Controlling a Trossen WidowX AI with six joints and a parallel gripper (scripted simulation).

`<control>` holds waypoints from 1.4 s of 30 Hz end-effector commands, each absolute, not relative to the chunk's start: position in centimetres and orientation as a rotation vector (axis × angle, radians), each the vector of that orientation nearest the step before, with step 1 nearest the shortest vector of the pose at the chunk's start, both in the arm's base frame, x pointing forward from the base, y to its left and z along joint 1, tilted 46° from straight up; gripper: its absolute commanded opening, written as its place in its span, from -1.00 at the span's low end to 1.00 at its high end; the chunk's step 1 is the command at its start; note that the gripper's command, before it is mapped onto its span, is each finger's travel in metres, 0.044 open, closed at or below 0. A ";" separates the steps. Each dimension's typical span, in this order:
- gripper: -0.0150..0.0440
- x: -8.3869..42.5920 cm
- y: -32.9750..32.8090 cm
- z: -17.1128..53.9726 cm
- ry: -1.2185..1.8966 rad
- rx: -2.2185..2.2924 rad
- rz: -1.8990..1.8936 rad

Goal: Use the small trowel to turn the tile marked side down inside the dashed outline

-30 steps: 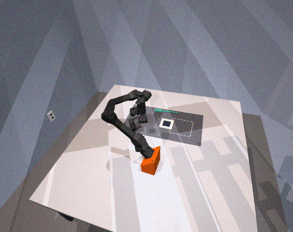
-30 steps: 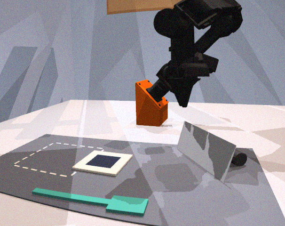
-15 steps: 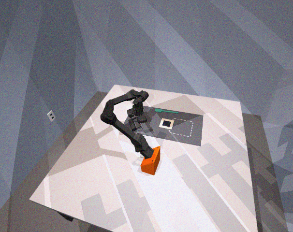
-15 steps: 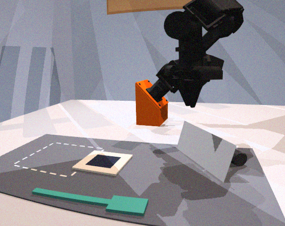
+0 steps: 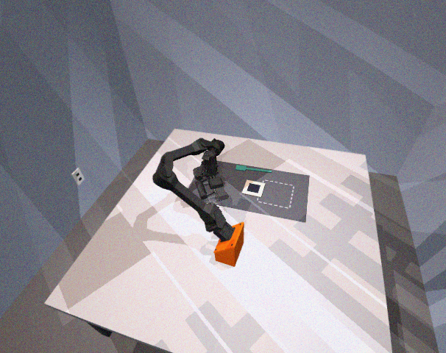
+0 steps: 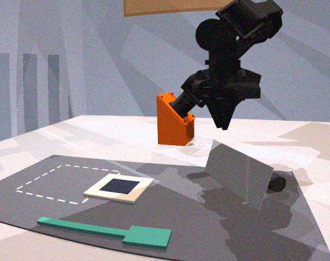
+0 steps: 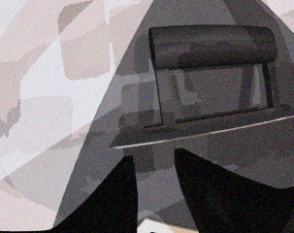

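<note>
One gripper (image 6: 222,128) (image 7: 153,161) (fingers downward) above the tilted plate (image 6: 238,171).

White wall outlet (image 5: 75,172); brown wooden panel (image 6: 170,6) up high.

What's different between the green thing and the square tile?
The green tool has a long thin handle; the tile is squarish. The green tool is one plain color, but the tile is cream with a dark square. The green tool is longer than the tile. Both are thin and lie flat on the mat.
</note>
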State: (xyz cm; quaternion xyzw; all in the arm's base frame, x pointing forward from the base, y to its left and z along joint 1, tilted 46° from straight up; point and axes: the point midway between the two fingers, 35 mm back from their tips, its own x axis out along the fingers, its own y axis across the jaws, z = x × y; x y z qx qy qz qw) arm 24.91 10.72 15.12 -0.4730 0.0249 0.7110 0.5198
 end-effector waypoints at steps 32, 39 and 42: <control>-0.15 25.6 12.7 12.7 0.055 -1.137 1.710; -0.15 25.6 12.7 12.7 0.055 -1.137 1.710; -0.15 25.6 12.7 12.7 0.055 -1.137 1.710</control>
